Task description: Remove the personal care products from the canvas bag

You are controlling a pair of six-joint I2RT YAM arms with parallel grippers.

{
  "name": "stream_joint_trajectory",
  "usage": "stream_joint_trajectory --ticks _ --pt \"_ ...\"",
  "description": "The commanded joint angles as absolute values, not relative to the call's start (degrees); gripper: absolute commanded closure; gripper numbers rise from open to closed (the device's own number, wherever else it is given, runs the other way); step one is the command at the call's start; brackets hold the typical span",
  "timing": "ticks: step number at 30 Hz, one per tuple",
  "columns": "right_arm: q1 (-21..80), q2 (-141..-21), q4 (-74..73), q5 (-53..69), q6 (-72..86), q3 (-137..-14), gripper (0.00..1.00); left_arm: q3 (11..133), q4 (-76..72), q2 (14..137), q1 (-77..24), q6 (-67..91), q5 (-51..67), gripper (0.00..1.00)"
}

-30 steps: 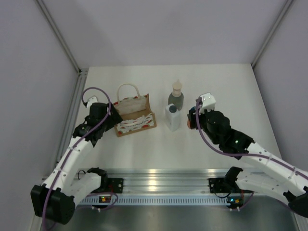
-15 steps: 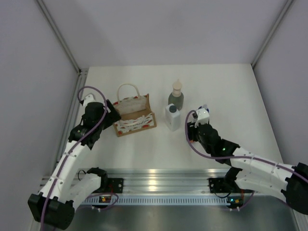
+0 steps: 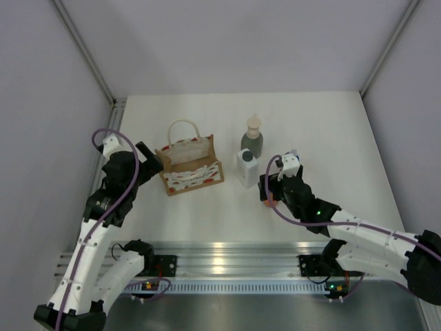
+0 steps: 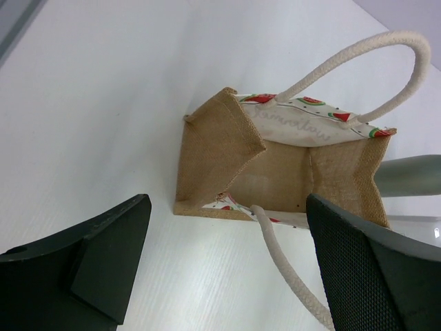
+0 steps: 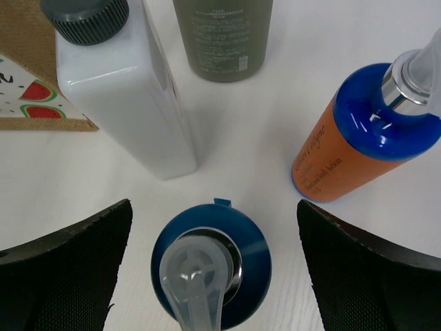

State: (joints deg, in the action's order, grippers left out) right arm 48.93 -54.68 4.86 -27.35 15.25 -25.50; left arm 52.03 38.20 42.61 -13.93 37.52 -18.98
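The right hand [image 3: 267, 193] hung released low over the near part of the bench [image 3: 331, 124], its fingers spread wide. It had drawn a little nearer and to the left since half a second before, and a second before it had been farther back, level with the white bottle. Its own camera showed what the overhead view mostly hid. One orange bottle [image 5: 210, 265] stood upright between the spread fingers of the right hand [image 5: 213, 207], seen from above by its blue top and clear pump. Whether the fingers touched it could not be told. A second orange bottle [image 5: 358, 145] stood just beside it to the right, apart from the fingers. From above, only a sliver of orange [image 3: 267, 202] showed at the hand's edge.

Beyond these stood the white bottle [image 5: 127, 89] [image 3: 247, 167] with its grey cap, and behind it the grey-green bottle [image 5: 222, 38] [image 3: 252, 141]. Neither had shifted.

The canvas bag [image 3: 189, 165] sat upright left of the white bottle, in about the same place as before. The left hand [image 3: 151, 157] had pulled back from the bag's left side and now stood released, clear of it. The left wrist view looked down between the parted fingers of that hand [image 4: 226, 203] into the bag's [image 4: 220, 148] open mouth. It showed the brown lining and both white looped handles, which the overhead view showed less plainly.
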Motion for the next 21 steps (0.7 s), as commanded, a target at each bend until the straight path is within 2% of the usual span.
stream_joint_trajectory --ticks 1,8,14,21 --pt "48.3 -52.9 8.8 -27.8 15.8 -27.7 0.01 54.9 40.7 41.5 -13.8 35.8 -22.1 0.02" --pt "48.2 -47.2 0.2 -31.9 13.3 -33.2 0.01 60.3 45.4 42.9 -13.8 29.1 -22.7 0.02" --pt "48.0 -44.0 -19.6 -35.9 12.4 -46.0 0.00 63.7 49.7 40.2 -13.8 25.8 -28.3 0.02" --pt "48.1 -40.3 -38.7 -37.7 17.4 -57.4 0.01 67.7 52.0 33.1 -13.8 21.9 -25.9 0.02"
